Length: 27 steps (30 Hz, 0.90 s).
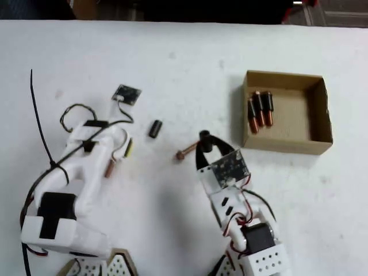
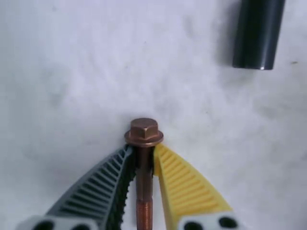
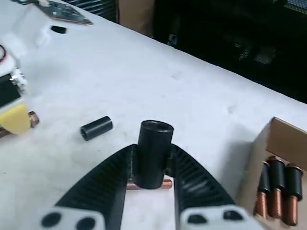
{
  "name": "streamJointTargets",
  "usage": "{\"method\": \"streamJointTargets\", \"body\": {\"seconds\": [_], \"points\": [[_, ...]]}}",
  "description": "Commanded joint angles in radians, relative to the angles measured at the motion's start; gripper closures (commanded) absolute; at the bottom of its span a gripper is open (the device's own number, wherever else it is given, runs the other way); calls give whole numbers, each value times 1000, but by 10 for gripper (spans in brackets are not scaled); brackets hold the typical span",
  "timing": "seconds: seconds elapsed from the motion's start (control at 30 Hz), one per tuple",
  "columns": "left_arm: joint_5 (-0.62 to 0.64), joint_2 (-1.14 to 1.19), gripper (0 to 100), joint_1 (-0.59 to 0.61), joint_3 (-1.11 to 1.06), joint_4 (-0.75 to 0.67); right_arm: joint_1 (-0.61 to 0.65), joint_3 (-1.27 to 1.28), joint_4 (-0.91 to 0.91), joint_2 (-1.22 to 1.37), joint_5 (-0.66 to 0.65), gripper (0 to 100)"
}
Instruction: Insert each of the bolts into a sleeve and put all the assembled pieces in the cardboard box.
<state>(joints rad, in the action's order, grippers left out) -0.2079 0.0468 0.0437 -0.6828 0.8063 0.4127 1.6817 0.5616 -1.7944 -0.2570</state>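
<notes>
Right wrist view shows the right gripper (image 3: 152, 155) pinching a black sleeve (image 3: 156, 136) upright, bore open, a spare bolt (image 3: 146, 183) lying on the table (image 3: 201, 96) just beside it and three assembled pieces (image 3: 278, 184) in the cardboard box (image 3: 288, 139). Left wrist view adds what that one leaves vague: the left gripper (image 2: 143, 152) clamps its bolt (image 2: 144, 132) by the shank just under the head, a loose sleeve (image 2: 258, 33) nearby. Mating them well likely means lining shank and bore on one axis before pushing.
</notes>
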Motion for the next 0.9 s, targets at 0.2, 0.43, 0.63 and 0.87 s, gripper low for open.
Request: {"method": "streamJointTargets", "body": {"seconds": [0.2,0.43,0.63,0.87], "points": [[-6,10,934,-15,14,-41,81,8,-140,-5,-17,981],[-6,12,935,-15,14,-41,147,8,-223,-4,-17,981],[-6,12,935,-15,14,-46,186,8,-294,-4,-17,981],[-6,8,935,-15,14,-43,185,8,-348,-4,166,981]]}}
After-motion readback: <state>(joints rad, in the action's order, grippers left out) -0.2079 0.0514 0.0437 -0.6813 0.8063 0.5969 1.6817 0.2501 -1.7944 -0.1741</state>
